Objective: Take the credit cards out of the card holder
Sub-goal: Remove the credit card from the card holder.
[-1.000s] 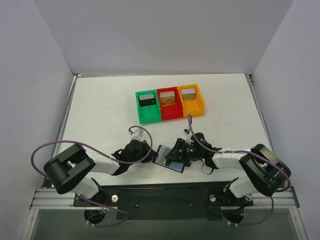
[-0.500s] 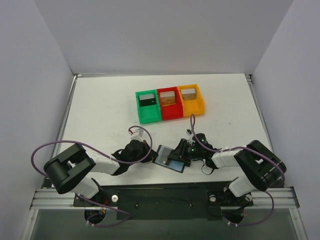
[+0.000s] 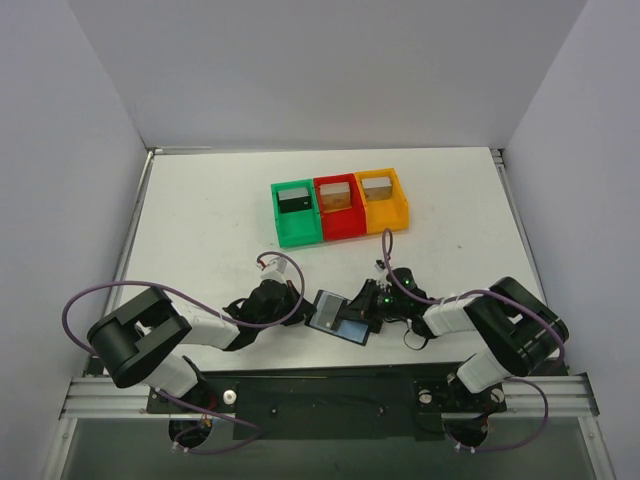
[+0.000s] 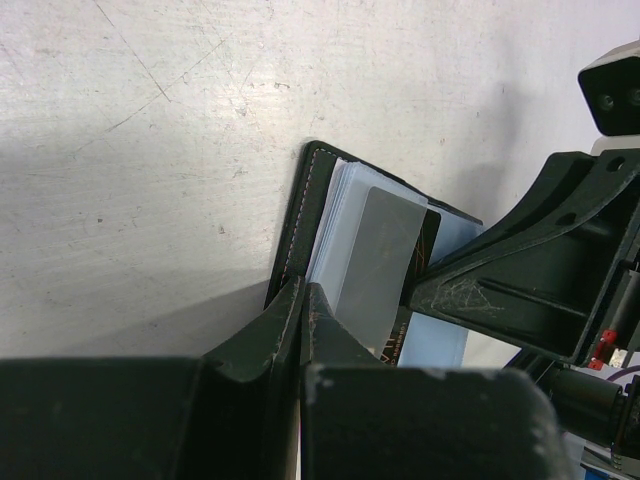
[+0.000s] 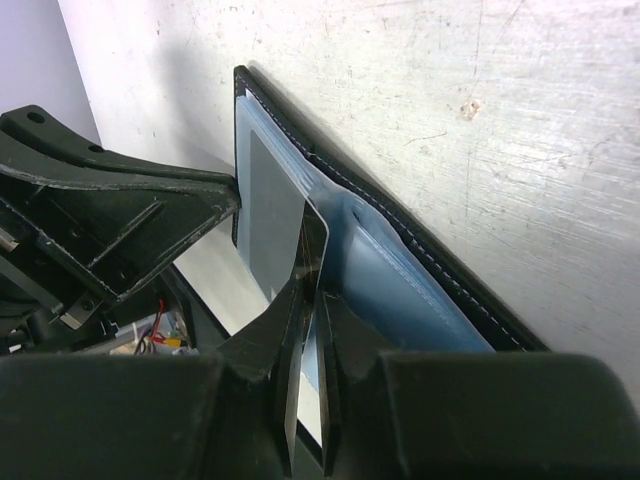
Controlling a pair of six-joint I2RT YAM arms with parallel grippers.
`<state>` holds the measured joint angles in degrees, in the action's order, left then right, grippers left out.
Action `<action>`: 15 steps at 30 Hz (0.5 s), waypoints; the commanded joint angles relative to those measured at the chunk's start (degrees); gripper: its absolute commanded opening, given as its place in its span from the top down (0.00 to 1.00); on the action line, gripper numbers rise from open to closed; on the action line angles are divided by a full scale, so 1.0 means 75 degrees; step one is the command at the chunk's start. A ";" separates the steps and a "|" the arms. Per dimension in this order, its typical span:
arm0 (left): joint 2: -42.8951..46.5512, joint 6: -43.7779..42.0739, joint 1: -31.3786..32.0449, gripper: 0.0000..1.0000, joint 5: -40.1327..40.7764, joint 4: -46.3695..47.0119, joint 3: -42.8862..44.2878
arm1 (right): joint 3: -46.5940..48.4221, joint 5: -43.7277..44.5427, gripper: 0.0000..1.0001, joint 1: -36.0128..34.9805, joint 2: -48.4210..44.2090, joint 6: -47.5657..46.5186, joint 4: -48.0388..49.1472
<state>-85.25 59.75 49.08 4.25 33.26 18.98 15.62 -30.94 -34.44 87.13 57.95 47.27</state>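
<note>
Between my two grippers, on the scuffed white table (image 3: pixel 200 230), lies the small flat black folding card holder (image 3: pixel 338 320), opened out with its clear bluish sleeves facing up. From overhead I can only see the left gripper (image 3: pixel 303 312) and the right gripper (image 3: pixel 364 314) meeting it from opposite sides; the grips themselves are too small to read.

My left wrist camera settles one. Its fingers (image 4: pixel 262 345) are pressed together on the card holder's stitched edge, with a grey plastic card (image 4: pixel 375 262) just beyond the tips.

My right wrist camera settles the other. Its fingertips (image 5: pixel 270 330) are nipped tight on a thin dark-edged card (image 5: pixel 314 238), tilted up off the sleeves.

Well beyond both hands sit a green plastic bin (image 3: pixel 298 238), a red plastic bin (image 3: pixel 342 230) and an orange plastic bin (image 3: pixel 388 220), visible only from above.
</note>
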 commanded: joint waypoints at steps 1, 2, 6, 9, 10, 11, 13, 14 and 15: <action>-0.0047 -0.0091 0.0042 1.00 0.0136 -0.0321 -0.0152 | -0.0090 -0.0093 0.97 0.0091 0.0066 -0.0016 0.0436; -0.0047 -0.0080 0.0042 1.00 0.0136 -0.0321 -0.0152 | -0.0113 -0.0117 1.00 0.0103 0.0043 -0.0016 0.0459; -0.0059 -0.0068 0.0030 1.00 0.0125 -0.0356 -0.0140 | -0.0242 -0.0176 1.00 0.0173 -0.0051 -0.0051 0.0413; -0.0047 -0.0056 0.0030 1.00 0.0171 -0.0403 -0.0152 | -0.0371 -0.0187 1.00 0.0244 -0.0261 -0.0145 0.0261; -0.0035 -0.0044 0.0030 1.00 0.0183 -0.0403 -0.0164 | -0.0383 -0.0187 1.00 0.0255 -0.0297 -0.0215 0.0202; -0.0012 -0.0033 0.0007 1.00 0.0195 -0.0403 -0.0175 | -0.0418 -0.0199 1.00 0.0267 -0.0413 -0.0239 0.0086; -0.0012 -0.0021 -0.0005 1.00 0.0218 -0.0415 -0.0176 | -0.0441 -0.0211 1.00 0.0302 -0.0543 -0.0321 -0.0067; -0.0012 -0.0021 -0.0005 1.00 0.0218 -0.0426 -0.0176 | -0.0453 -0.0211 1.00 0.0314 -0.0659 -0.0367 -0.0126; 0.0000 -0.0021 -0.0005 1.00 0.0218 -0.0426 -0.0176 | -0.0453 -0.0211 1.00 0.0326 -0.0719 -0.0426 -0.0242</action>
<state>-85.25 59.83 49.08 4.32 33.23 18.96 13.06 -32.42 -32.64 84.77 57.76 48.42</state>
